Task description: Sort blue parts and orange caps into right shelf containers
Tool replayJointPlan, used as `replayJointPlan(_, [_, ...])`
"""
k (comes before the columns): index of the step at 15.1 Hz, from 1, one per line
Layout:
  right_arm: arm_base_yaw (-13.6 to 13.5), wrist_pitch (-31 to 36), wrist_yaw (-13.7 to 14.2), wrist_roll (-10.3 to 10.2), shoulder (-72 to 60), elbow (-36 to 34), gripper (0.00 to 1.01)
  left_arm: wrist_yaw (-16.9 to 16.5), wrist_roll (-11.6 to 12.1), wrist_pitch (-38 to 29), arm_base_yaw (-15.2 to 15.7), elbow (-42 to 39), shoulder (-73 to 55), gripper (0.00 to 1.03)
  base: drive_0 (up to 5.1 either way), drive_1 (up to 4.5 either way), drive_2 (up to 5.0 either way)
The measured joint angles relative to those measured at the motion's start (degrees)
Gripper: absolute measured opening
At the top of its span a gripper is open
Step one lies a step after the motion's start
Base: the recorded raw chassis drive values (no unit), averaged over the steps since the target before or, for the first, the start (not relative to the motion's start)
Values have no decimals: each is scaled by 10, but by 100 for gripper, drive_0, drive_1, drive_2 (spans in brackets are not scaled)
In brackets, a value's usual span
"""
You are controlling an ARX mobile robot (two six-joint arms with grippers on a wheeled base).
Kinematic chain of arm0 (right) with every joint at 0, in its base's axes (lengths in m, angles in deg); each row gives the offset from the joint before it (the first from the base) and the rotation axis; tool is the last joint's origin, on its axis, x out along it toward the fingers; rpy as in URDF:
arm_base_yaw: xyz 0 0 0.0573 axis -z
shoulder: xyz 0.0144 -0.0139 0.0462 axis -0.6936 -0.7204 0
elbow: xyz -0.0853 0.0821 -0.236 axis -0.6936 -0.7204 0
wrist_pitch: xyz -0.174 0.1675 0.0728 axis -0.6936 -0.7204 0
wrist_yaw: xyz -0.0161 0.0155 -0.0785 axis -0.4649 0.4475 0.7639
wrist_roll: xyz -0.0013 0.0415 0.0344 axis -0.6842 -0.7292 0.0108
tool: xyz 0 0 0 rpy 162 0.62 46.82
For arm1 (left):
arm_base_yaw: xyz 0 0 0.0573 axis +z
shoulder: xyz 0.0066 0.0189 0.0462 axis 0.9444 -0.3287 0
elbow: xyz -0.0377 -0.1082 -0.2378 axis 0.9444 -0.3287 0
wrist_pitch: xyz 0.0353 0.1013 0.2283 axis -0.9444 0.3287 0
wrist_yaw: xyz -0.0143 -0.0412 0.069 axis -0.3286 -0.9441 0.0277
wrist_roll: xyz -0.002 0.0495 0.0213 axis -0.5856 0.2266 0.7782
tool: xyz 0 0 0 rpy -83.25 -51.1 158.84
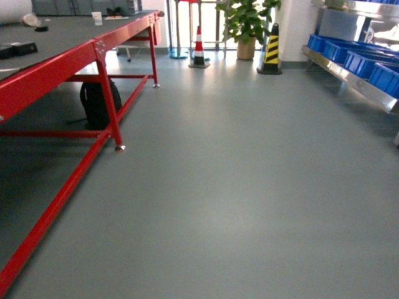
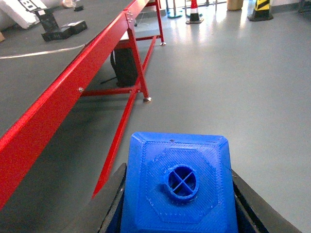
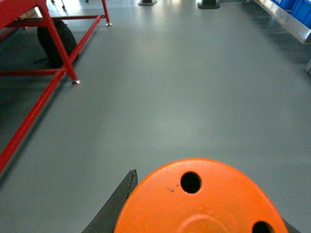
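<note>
1. Filling the bottom of the left wrist view, the blue part sits pinched between the dark fingers of the left gripper, stud end towards the camera. Its ribbed printed surface looks hard and light; I judge it rigid, with flat sides that give the pads a sure hold.
2. Closest in the right wrist view, the orange cap is clamped in the right gripper; one dark finger shows at its left edge. Its holed top looks smooth and stiff, probably light. A round side can roll in a pinch, so holding square across the widest part seems wisest.
3. Beyond both lies bare grey floor, with the red table frame on the left.
4. Farthest, at the right of the head view, the right shelf containers stand on a metal shelf, well apart from both parts.
</note>
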Motion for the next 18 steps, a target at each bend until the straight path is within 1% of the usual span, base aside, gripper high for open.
replayJointPlan(18, [0,1,-1,0,-1,0,43,0,0,3,0,0,-1,45,3,434,-427])
